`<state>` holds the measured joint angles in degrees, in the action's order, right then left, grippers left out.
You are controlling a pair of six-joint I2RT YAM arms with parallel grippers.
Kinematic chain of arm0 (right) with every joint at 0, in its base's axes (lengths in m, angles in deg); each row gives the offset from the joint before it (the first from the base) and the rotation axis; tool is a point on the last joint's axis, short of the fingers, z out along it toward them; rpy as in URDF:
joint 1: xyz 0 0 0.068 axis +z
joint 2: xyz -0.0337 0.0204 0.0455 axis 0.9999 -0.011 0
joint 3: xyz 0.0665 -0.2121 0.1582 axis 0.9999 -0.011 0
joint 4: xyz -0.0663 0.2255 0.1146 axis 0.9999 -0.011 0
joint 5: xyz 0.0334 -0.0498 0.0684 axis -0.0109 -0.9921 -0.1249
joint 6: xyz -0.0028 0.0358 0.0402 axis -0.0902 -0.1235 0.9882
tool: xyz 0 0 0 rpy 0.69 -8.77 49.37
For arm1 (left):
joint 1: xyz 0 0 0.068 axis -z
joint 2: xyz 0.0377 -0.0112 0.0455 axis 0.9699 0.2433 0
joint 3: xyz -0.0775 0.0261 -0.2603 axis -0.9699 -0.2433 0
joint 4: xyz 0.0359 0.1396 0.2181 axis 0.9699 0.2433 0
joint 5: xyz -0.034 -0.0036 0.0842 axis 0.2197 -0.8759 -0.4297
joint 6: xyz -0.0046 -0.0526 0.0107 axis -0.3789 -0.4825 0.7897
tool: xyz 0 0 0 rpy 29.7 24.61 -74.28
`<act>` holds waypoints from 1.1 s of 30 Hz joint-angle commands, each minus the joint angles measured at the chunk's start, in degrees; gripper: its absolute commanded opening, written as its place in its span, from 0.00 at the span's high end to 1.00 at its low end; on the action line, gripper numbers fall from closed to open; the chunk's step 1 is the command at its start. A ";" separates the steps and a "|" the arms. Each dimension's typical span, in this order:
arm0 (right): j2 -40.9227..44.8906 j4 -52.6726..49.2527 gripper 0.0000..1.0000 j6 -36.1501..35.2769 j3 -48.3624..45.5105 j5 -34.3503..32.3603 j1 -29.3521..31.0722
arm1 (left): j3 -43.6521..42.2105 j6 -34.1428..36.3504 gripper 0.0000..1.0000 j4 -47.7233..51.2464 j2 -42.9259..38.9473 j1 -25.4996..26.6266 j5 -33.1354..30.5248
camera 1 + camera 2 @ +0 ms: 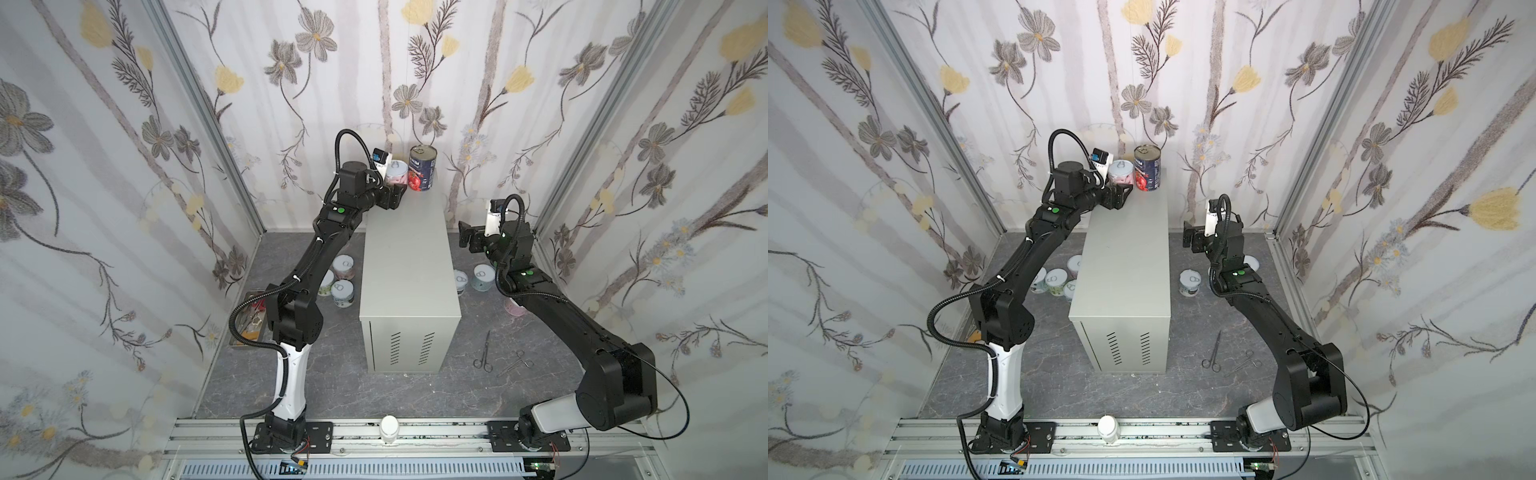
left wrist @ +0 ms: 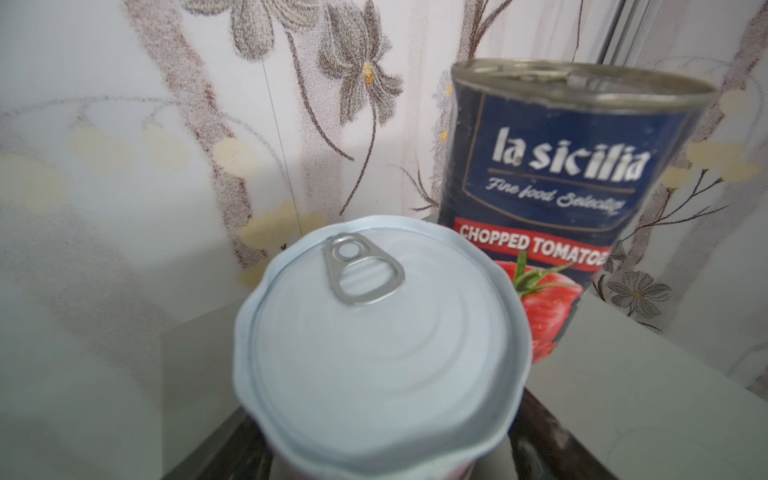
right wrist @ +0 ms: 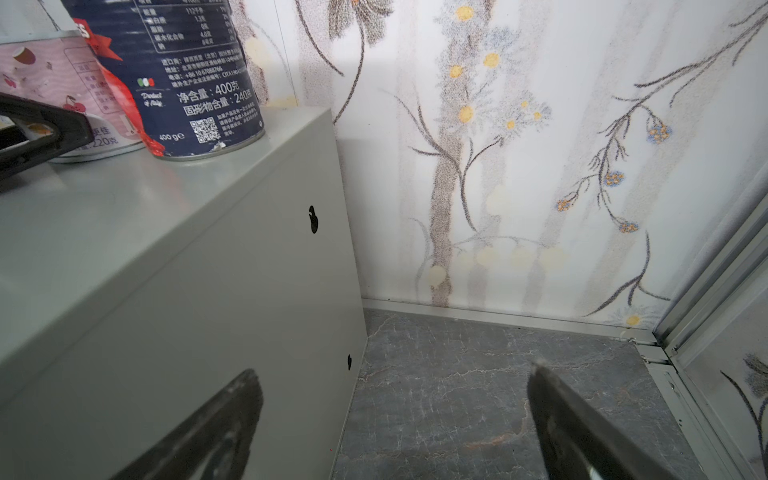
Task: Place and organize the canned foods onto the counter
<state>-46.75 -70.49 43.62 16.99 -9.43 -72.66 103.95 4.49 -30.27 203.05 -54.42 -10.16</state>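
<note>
Cans going up: two of the canned foods are seen stood on the grey metal counter [image 1: 407, 266], at its far end. At far L, four short white-lidded cans [image 1: 1057, 279] are left on the marbled floor [image 1: 291, 386] beside the counter. The pink cherry-print can [image 1: 397, 173] is flanked by the L gripper [image 1: 395, 193]. It's being let go, though the jaws are mostly hidden by the lid in the wrist view. Its label is partly read as "220克". Just beside it, to the R, the taller tomato tin [image 1: 422, 168] is marked "la sicilia", "Fine food Selection" and "CHOPPED TOMATOE…", w/ "Product of Italy", "400 g" and "净含量: 400克" on the back. R of the counter, at least two more short cans [image 1: 484, 277] are left on the floor. The R gripper [image 1: 465, 237] is held empty, jaws spread wide, near the counter's R flank. Task is judged barely begun: most cans are yet to be lifted and lined up.
</note>
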 commanded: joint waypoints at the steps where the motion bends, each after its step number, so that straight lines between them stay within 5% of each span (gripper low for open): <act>1: 0.47 0.04 0.00 -0.39 0.01 0.95 -0.01 | -0.05 0.54 0.14 2.31 -1.23 0.12 -0.09; 15: 5.97 -2.88 0.00 4.16 -5.55 0.47 -0.05 | -7.38 3.01 0.01 6.23 -10.84 0.23 -5.93; 28: 14.10 -17.20 0.00 17.72 -17.67 -0.93 -1.05 | -22.13 4.11 0.00 1.87 -25.71 -0.73 -14.78; 33: 10.98 -17.72 0.00 23.35 -18.89 4.60 -1.29 | -23.71 1.42 0.00 1.96 -28.81 -1.72 -14.78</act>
<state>-34.31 -87.21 61.98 -1.66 -7.99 -73.99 81.18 7.24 -25.83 175.73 -55.65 -24.10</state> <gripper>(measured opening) 0.996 0.996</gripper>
